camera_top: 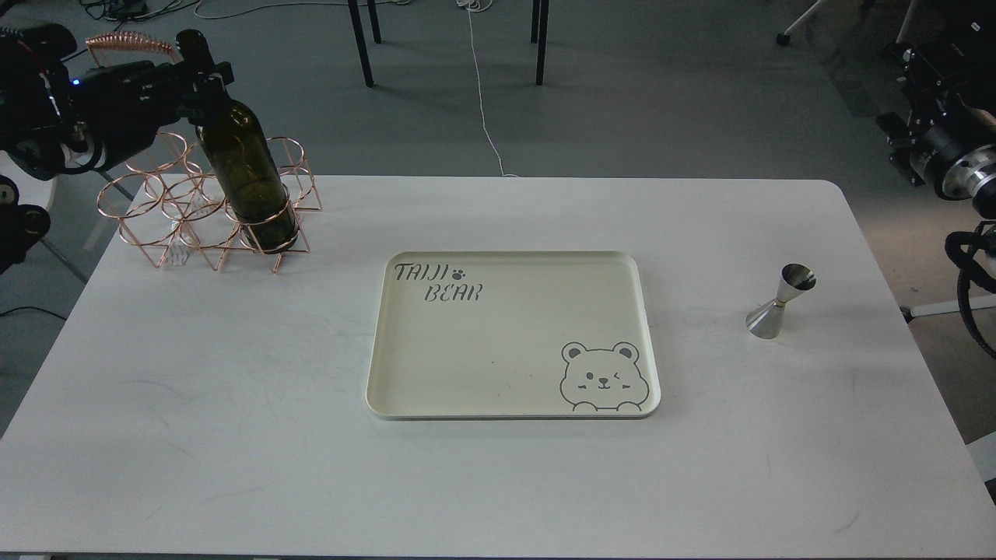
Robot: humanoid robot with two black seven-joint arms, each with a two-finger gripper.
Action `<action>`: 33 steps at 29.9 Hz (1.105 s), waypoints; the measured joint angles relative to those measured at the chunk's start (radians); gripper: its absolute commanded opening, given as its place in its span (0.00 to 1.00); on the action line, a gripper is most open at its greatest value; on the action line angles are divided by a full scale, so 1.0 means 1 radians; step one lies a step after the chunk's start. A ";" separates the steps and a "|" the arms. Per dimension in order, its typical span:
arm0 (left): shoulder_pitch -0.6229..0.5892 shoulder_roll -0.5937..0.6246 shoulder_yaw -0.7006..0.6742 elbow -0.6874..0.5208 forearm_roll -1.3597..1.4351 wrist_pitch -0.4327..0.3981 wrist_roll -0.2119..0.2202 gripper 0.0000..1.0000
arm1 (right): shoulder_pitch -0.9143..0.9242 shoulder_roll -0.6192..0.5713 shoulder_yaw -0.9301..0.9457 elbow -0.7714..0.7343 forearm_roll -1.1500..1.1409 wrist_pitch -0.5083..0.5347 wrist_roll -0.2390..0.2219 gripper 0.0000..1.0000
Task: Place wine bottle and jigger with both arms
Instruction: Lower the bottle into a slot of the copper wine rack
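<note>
White tabletop point(233, 404), cream tray point(498, 412) mid. Left pincer point(204, 66) clenched on wine bottle point(247, 171) neck, bottle tilted in copper rack point(156, 225). Jigger point(780, 302) stands far right; right pincer in view at upper right. Risk: bottle base snags rack ring, drags rack over.

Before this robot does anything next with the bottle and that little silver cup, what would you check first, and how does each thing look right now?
1. Left gripper at the wine bottle neck: ok; jaws' grip cannot tell.
2. Bottle seated in the copper wire rack, leaning: not ok for a straight lift.
3. Tray bare and flat: ok.
4. Jigger upright on the table, right of the tray: ok.
5. Right gripper: open and empty, off the table's right edge: ok.
</note>
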 measured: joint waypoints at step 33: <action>-0.005 0.000 0.066 0.005 -0.050 0.042 0.000 0.74 | -0.002 0.000 0.000 0.002 0.000 0.000 0.000 0.97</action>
